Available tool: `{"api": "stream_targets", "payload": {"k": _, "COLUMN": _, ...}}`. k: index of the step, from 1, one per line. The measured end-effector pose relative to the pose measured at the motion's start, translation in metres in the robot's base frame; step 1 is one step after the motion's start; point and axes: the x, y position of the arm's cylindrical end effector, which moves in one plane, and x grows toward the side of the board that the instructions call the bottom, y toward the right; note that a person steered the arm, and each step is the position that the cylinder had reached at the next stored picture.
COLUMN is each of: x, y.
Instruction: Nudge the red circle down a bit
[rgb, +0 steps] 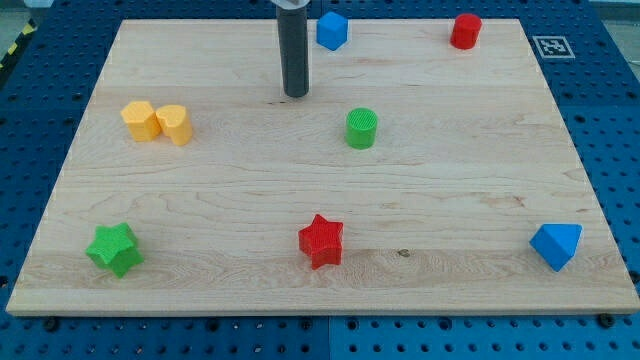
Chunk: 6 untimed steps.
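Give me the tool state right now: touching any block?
No gripper fitted, only a rod. My tip rests on the bare board, touching nothing: down-left of the blue block, far left of the red circle.

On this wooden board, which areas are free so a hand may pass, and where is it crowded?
The widest bare patch lies between the green cylinder, the red circle and the blue block on the view's right. Another lies between the green star and the red star. It is crowded at the top, where my tip stands near the blue cube, and at the touching yellow blocks.
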Motion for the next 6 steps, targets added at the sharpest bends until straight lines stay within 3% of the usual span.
{"api": "stream_targets", "payload": {"k": 2, "x": 0.0, "y": 0.032}}
{"api": "stream_targets", "payload": {"k": 3, "x": -0.007, "y": 0.1}}
{"api": "stream_targets", "payload": {"k": 4, "x": -0.035, "y": 0.142}}
{"api": "stream_targets", "payload": {"k": 6, "x": -0.099, "y": 0.162}}
